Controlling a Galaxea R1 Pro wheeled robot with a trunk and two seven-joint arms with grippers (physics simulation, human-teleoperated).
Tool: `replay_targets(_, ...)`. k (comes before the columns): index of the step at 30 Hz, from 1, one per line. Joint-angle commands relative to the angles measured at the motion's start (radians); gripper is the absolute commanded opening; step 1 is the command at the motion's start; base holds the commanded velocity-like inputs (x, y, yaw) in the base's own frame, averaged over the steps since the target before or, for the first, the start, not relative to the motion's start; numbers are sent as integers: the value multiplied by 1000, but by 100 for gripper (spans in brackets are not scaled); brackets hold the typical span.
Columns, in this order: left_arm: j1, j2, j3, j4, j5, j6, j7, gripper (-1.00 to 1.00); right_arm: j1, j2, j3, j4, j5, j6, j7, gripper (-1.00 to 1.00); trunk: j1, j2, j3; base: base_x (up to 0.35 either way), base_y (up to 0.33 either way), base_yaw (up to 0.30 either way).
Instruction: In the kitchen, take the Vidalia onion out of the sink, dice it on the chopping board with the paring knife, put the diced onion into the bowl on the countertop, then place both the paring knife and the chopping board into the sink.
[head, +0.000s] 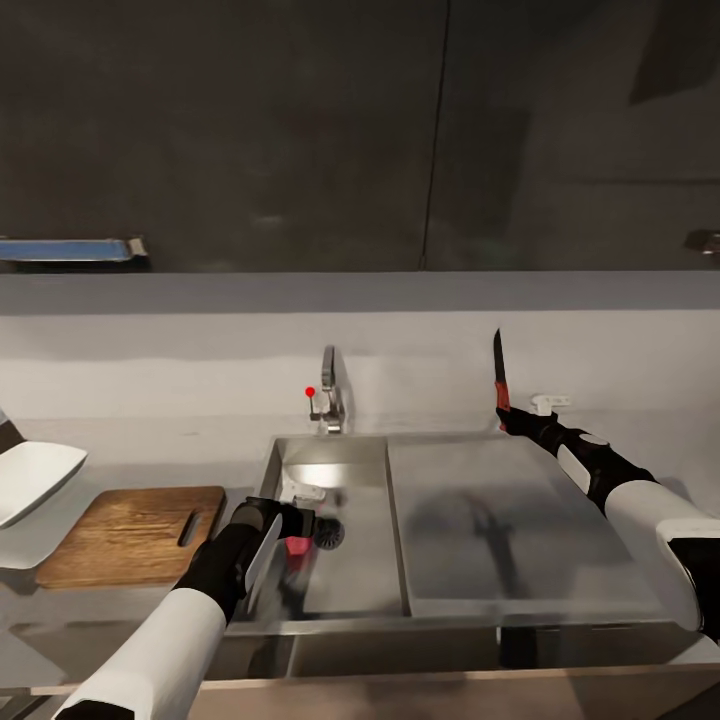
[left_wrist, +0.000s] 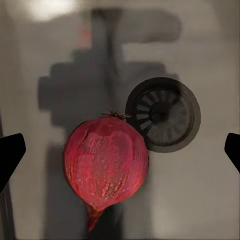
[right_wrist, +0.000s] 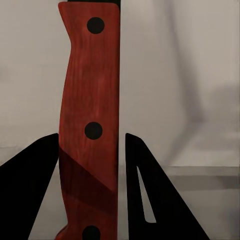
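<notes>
So from the head view this looks like step one, getting the Vidalia onion (head: 297, 546) out of the sink (head: 345, 585). The left end effector (head: 302, 527) is down inside the basin right over the onion, next to the drain (head: 330, 534), and the arm covers most of the bulb, so only a red sliver shows. The right end effector (head: 507, 413) is up over the drainboard, clenched on the paring knife (head: 499, 375) with the blade pointing straight up. The chopping board (head: 135, 533) sits on the counter (head: 140, 430) left of the sink, and the bowl (head: 30, 478) past it is cut off by the frame edge.

Left wrist view: the onion (left_wrist: 106, 162) lies on the basin floor just beside the drain (left_wrist: 163, 114), pointed tip toward the bottom of the frame. Both fingertips (left_wrist: 11, 152) sit wide apart either side of it, not touching, so it's released for now. I'd say the next move is to drop a bit lower and close around the bulb's middle. It's round, so it may roll.

Right wrist view: the red handle (right_wrist: 91, 125) is pinched between the two fingers (right_wrist: 31, 192). The blade is out of frame.
</notes>
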Motion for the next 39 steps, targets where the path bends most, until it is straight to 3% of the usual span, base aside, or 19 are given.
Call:
replay_targets(1,-1,0,0,-2,-2,5,-3,100,-1,-1,8,2,-10,-4,2,-100,1,-2,-4,49,0,0)
replay_targets(14,-1,0,0,-1,-3,5,-3,100,-1,-1,8,2,-10,-4,2,-100,1,-2,-23,6,0,0)
replay_targets(39,-1,2,0,-1,-4,5,-3,100,-2,1,9,2,-9,0,2,-100,1,-2,-33,0,0,0)
